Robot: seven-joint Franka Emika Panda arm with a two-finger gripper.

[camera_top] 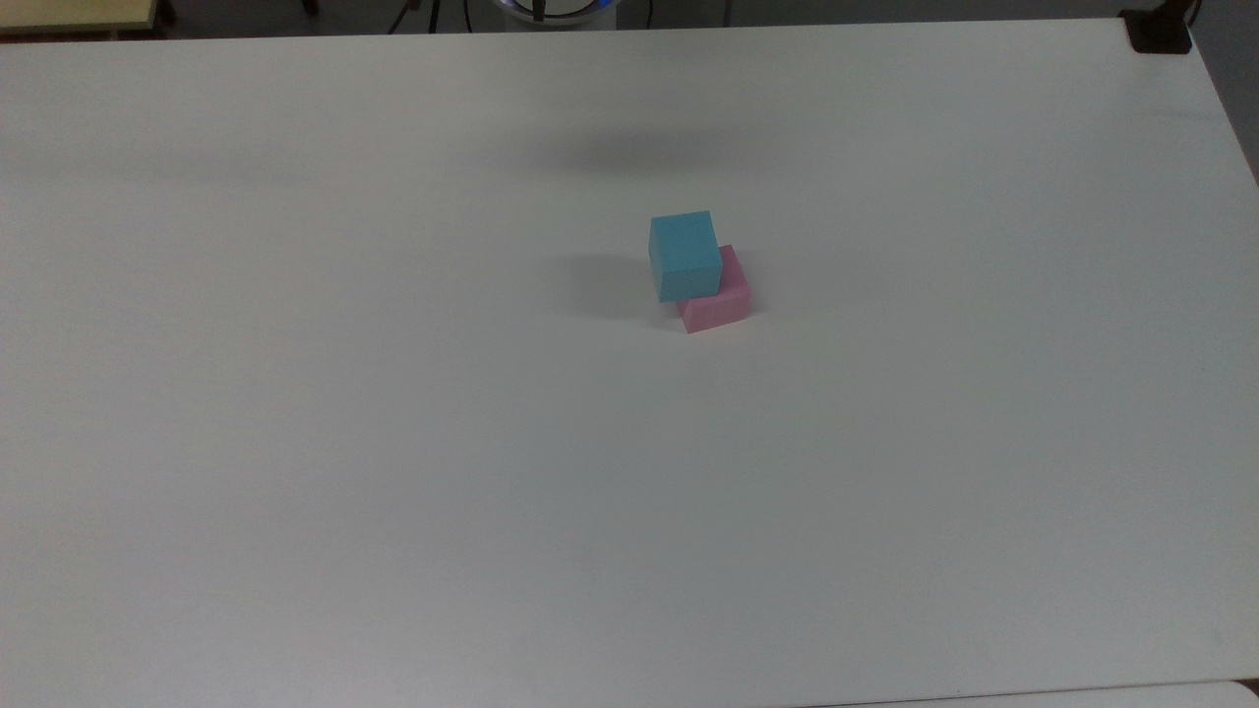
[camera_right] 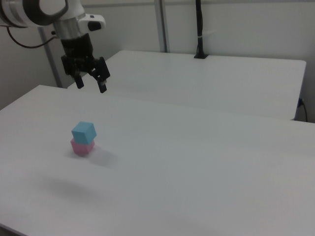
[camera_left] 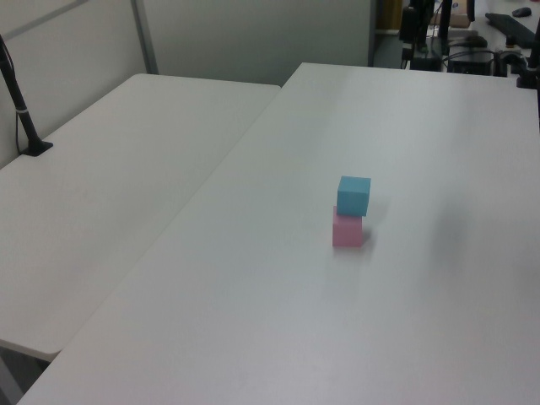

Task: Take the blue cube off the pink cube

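The blue cube (camera_top: 685,254) (camera_left: 353,195) (camera_right: 84,132) rests on top of the pink cube (camera_top: 721,305) (camera_left: 347,231) (camera_right: 80,147) near the middle of the white table (camera_top: 393,442), slightly offset from it. In the right view my gripper (camera_right: 91,84) hangs open in the air well above the table, higher than the stack and a little to the right view's right of it. Nothing is between its fingers.
A second white table (camera_left: 101,202) adjoins the work table on the left view's left. A black post (camera_left: 21,110) (camera_right: 199,29) stands on that second table. A dark clamp (camera_top: 1159,29) sits at the top view's far right corner.
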